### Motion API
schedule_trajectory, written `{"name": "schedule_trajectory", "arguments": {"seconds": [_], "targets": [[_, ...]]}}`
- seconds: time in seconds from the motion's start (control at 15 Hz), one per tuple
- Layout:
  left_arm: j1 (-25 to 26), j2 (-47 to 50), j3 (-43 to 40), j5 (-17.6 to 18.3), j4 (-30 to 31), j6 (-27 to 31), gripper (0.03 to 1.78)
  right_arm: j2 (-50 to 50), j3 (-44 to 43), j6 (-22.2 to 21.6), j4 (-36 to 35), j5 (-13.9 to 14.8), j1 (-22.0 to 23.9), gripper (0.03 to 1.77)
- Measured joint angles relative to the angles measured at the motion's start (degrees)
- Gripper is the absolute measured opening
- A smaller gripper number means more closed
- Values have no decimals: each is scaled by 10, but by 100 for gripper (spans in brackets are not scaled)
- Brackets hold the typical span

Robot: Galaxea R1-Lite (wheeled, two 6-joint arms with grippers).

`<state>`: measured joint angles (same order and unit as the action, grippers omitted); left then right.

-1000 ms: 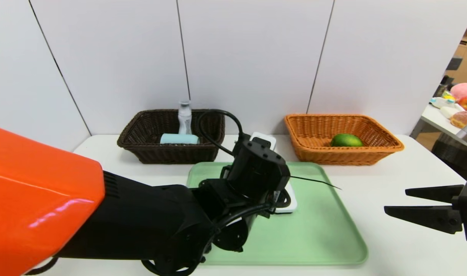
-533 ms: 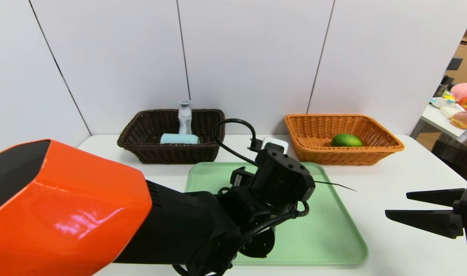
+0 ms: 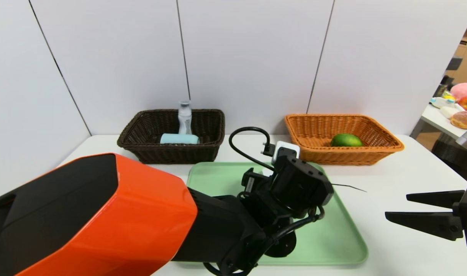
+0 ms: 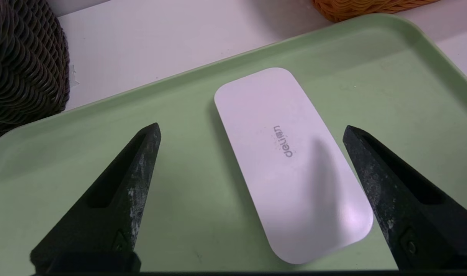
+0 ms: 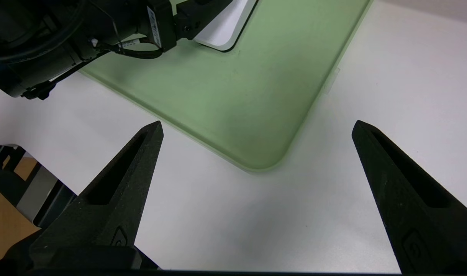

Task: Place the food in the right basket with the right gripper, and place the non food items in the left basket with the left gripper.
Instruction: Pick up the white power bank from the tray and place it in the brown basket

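a light green tray [image 3: 333,234] is sitting at the centre of a white table [image 3: 394,165]. the left gripper [image 4: 252,130] is hovering low over the tray, its two black fingers [image 4: 133,168] standing wide apart and holding nothing. between and just beyond the fingertips, a flat white oblong case [image 4: 290,161] is lying flat on the tray, angled a little, touching neither finger. in the head view the left arm is hiding the case.

from the tray's centre, the left basket [image 3: 141,143], dark brown wicker, is sitting at eleven o'clock; a clear bottle [image 3: 184,115] is standing upright inside it and a grey-blue cup [image 3: 179,138] is lying on its side in front of the bottle. the right basket [image 3: 313,153], orange-tan wicker, is sitting at one o'clock, with the green lime [image 3: 346,140] resting inside.

the right gripper [image 3: 396,209] is hanging at four o'clock, off the tray's near corner, above bare table, its jaws spread wide and empty.
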<state>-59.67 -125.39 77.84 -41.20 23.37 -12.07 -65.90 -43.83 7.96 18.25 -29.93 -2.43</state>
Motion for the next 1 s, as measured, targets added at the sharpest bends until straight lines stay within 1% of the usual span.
{"name": "schedule_trajectory", "arguments": {"seconds": [0.4,0.73,1.0], "targets": [[-9,-26,21,-2,-1,-7,169,-1,1,0,0,-1,0,170],[-9,-45,28,-2,-1,-10,169,-2,7,1,-1,-2,0,170],[-4,-56,52,-2,-9,-13,169,-3,8,1,-1,-2,0,170]]}}
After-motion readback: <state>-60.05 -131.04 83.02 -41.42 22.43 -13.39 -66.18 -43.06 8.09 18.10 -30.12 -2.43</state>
